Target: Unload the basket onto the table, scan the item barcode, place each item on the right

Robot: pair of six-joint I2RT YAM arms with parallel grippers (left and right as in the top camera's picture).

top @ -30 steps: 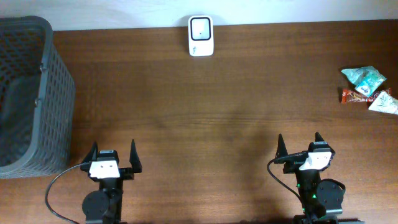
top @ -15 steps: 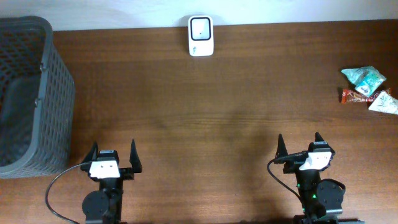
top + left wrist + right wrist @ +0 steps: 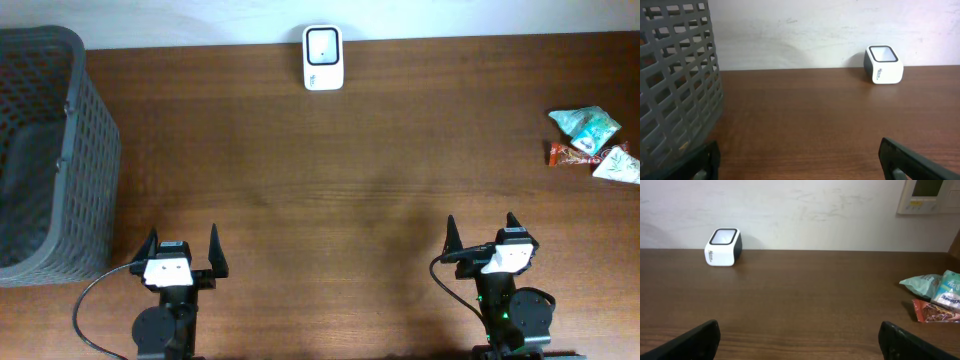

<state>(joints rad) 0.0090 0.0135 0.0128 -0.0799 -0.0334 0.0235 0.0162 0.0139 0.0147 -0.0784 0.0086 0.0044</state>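
Note:
A white barcode scanner (image 3: 323, 58) with a dark window stands at the table's far edge, also seen as the scanner (image 3: 883, 64) and the scanner (image 3: 723, 247). Three snack packets lie at the far right: a teal one (image 3: 585, 124), a red-brown one (image 3: 572, 154) and a white-green one (image 3: 617, 165); two packets (image 3: 935, 296) show in the right wrist view. My left gripper (image 3: 182, 247) stands open near the front left, nothing between its fingers. My right gripper (image 3: 482, 231) stands open at the front right, also empty. Both are far from the packets and scanner.
A tall grey mesh basket (image 3: 45, 150) stands at the left edge, seen close as the basket (image 3: 677, 80) beside my left gripper. A pale wall runs behind the brown wooden table (image 3: 330, 180). A wall panel (image 3: 927, 195) hangs at the upper right.

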